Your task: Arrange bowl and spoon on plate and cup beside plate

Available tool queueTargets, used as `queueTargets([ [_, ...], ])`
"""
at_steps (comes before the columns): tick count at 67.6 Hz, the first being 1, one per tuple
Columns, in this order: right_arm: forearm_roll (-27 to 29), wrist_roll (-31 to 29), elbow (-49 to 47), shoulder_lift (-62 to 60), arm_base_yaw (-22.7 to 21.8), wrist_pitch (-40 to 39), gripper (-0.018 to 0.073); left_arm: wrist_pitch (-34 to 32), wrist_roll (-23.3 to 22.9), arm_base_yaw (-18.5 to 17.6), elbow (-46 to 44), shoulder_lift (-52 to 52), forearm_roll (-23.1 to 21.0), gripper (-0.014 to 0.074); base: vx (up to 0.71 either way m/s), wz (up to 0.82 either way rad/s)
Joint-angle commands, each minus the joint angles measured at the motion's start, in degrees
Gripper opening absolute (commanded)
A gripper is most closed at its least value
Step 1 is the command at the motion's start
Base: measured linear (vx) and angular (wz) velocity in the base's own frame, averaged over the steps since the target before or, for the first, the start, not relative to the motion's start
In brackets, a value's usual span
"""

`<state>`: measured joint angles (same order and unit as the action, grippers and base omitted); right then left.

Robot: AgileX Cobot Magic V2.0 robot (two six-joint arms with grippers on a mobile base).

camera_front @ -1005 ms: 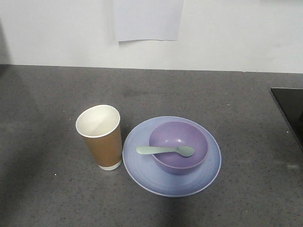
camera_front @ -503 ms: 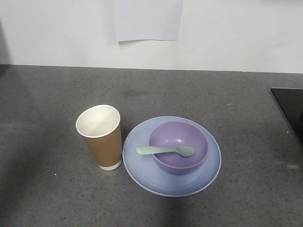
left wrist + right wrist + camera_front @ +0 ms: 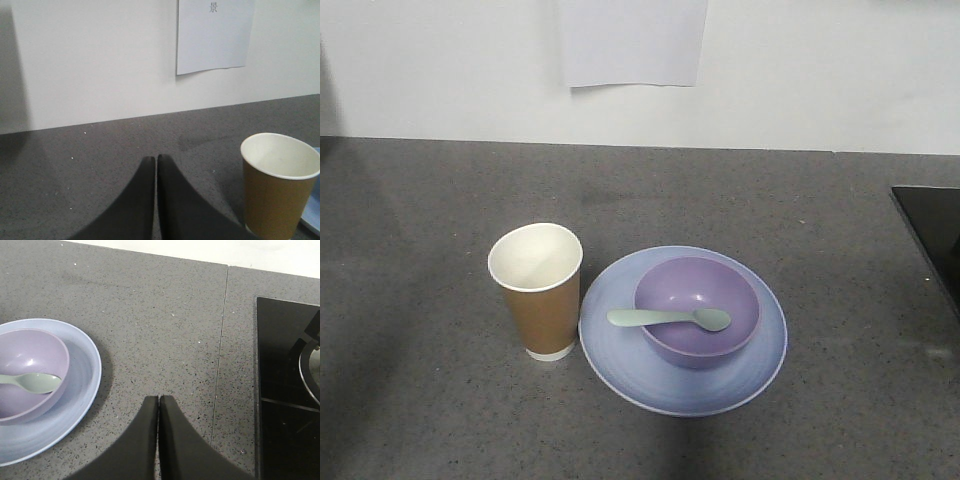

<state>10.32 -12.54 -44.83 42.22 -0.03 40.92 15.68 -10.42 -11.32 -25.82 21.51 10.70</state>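
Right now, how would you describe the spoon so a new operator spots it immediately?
Start at the grey counter and find the round pale blue plate beside the brown paper cup. On the plate sits a lilac bowl, and the spoon lies across it, handle over the rim toward the cup. It is the only mint-green item, and the only long, slim one.
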Motion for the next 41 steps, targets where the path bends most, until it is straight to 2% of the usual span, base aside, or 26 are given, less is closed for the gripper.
queueTargets([
  [1, 0.4, -0.1, -1.4, -0.1, -0.4, -3.6, -0.001, -8.3, 4.8, 2.3, 2.7, -3.9, -3.4, -0.0008, 0.0, 0.0],
  [12, 0.4, -0.1, -1.4, -0.1, -0.4, -3.6, -0.001, -10.3, 9.8, 4.9, 10.3, -11.7, -8.3, -0.0008, 0.0, 0.0],
  [25, 0.4, -0.1, -1.4, -0.1, -0.4, -3.6, -0.001, -10.4, 9.4, 5.9, 17.2, -18.8, -8.8, -0.0008, 0.0, 0.0],
  [35, 0.4, -0.1, -1.4, -0.1, -0.4, -3.6, -0.001, -11.2, 9.3, 7.2, 20.6, -22.3, -10.7, -0.0008, 0.0, 0.0],
  [41, 0.4, -0.1, -1.4, -0.1, -0.4, -3.6, -0.001, -12.9, 8.0, 7.9, 22.3, -23.0, -10.7, -0.0008, 0.0, 0.0],
])
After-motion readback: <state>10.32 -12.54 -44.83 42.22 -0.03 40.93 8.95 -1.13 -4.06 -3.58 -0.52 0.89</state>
